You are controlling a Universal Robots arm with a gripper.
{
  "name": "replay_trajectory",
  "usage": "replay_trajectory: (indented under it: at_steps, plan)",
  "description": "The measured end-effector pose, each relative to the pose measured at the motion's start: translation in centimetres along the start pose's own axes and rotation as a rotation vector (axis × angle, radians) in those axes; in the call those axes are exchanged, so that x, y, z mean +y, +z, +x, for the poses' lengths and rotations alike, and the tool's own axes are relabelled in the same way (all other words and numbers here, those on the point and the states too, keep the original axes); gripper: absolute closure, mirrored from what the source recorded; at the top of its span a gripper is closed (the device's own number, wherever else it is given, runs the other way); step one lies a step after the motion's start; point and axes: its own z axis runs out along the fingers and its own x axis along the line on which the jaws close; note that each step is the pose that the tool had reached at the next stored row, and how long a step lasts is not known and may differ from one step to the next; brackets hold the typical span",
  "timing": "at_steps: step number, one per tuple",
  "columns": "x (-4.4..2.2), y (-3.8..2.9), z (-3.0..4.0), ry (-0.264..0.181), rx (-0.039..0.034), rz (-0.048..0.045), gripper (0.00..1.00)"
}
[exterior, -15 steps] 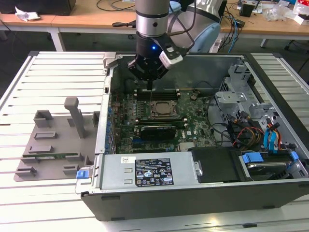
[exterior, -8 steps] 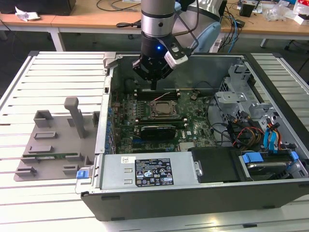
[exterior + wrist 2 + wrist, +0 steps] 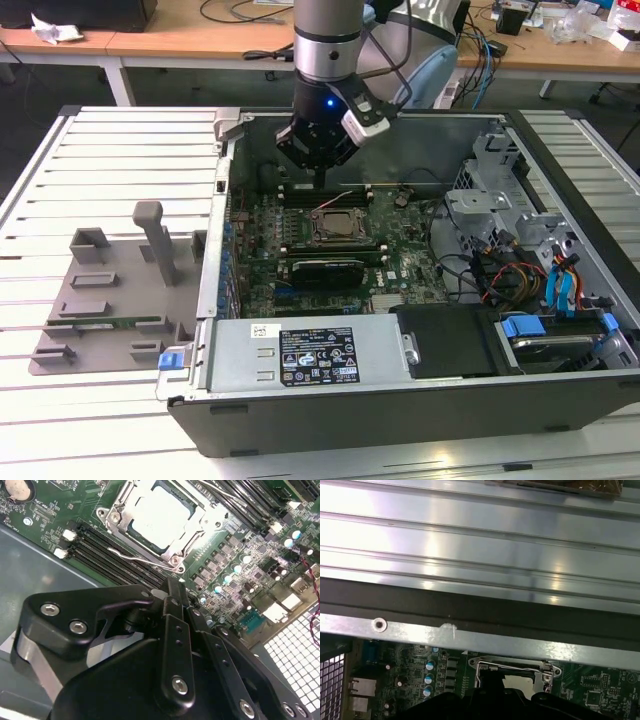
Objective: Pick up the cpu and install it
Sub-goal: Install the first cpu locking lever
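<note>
Spotting the cpu lying flat inside the metal-framed socket on the board, pale silver top facing up, no tilt showing in the second wrist view. Hovering just beside that socket: the tool, fingertips pressed together, pinching nothing, well clear of the chip. Same picture in the exterior view: tool hanging over the back of the board, cpu a little nearer the camera. Risks, as a judgement: dropping straight down with those shut tips could scrape the chip or knock a corner up out of the frame; pressing on a chip not quite flush could bend contacts underneath; snagging a thin wire lever along the socket's edge could spring the frame; cannot tell whether latched. Counting now: one cpu, one socket, two levers in sight, one tool, one long black card beside the socket, one open computer case, one grey fixture tray on the slatted bench.
</note>
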Motion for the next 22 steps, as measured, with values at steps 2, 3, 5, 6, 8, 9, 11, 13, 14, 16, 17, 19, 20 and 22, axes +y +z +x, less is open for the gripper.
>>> replay_trajectory:
  at_steps: [2,3,5,6,8,9,11,13,14,16,17,19,20,22]
  plan:
    - [0.0,0.13,0.0,0.0,0.0,0.0,0.89]
    - [0.0,0.17,0.0,0.0,0.0,0.0,0.89]
    - [0.01,0.28,0.0,0.0,0.0,0.0,0.89]
    - [0.01,0.33,0.0,0.0,0.0,0.0001,0.89]
    - [0.01,0.44,0.0,0.0,0.0,0.0,0.89]
    - [0.01,0.49,0.0,0.0,0.0,0.0,0.89]
    - [0.02,0.67,0.0,0.0,0.0,0.0001,0.89]
    - [0.02,0.8,0.0,0.0,0.0,0.0001,0.89]
    - [0.03,0.84,0.0,0.0,0.0,0.0001,0.89]
    - [0.03,0.99,0.0,0.0,0.0,0.0001,0.89]
    - [0.03,1.03,0.0,0.0,0.0,0.0,0.89]
    - [0.03,1.14,0.0,0.0,0.0,0.0,0.89]
    - [0.04,1.26,0.0,0.0,0.0,0.0001,0.89]
    - [0.06,1.59,0.0,0.0,0.0,0.0,0.89]
